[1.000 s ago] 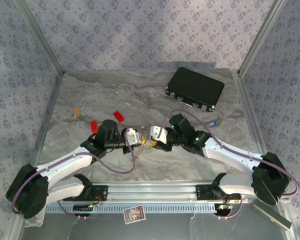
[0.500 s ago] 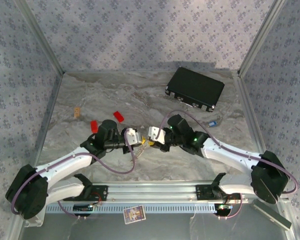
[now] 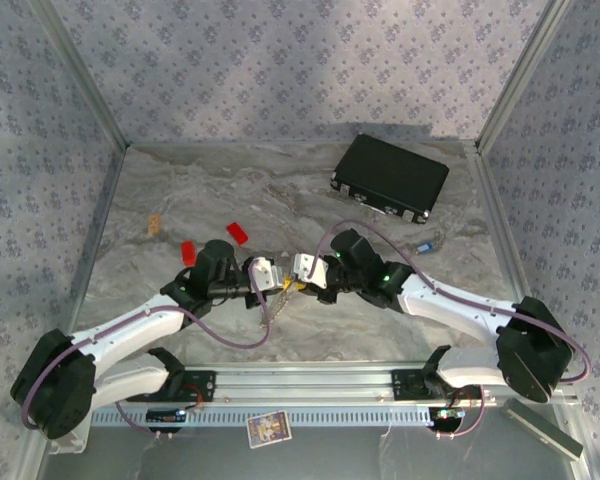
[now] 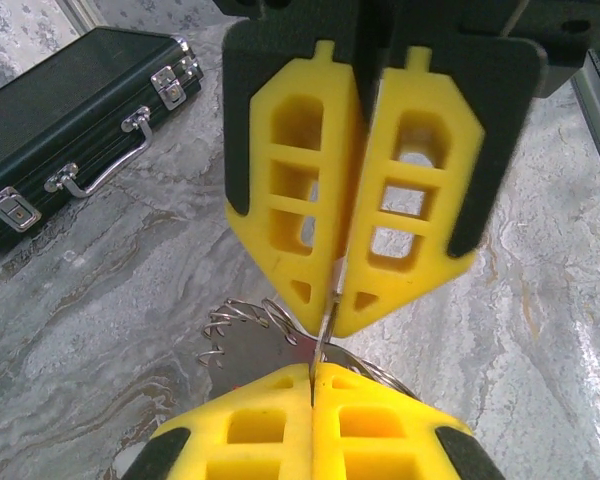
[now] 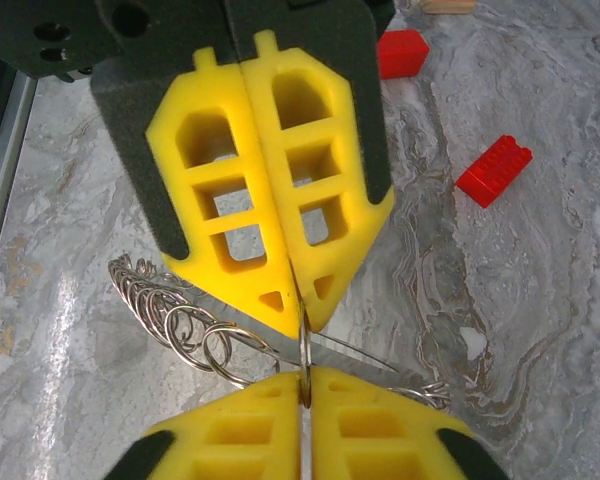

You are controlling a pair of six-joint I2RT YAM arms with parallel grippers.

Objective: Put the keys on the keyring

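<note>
Top external view: my left hand [image 3: 278, 281] and my right hand [image 3: 298, 280] meet tip to tip near the middle of the counter [image 3: 180, 190]. The keyring [image 5: 170, 310] is between them. Its looped wire rim trails off to one side, just above the marble. Both hands are pressed together. From the wrist views, each seems to be pinching the same thin metal edge of the ring, with the yellow pads almost touching.

That closeness worries me. If one arm pulls or twists while the other doesn't, I think the wire could slide out of one pinch, or the pads could bump together. The hanging loops might also catch on the counter and drag the ring round.

The blue key [image 3: 427, 246] lies on the counter, well away on the far side of my right arm and short of the black case [image 3: 390, 177]. Neither hand has a key, so one hand will have to let go to fetch it. The ring may swing or sag once only one hand holds it.

A second ago my right fingers were apart and further from the left hand. They have now moved in and closed. My left hand has stayed clamped, and the blue key hasn't moved.
</note>
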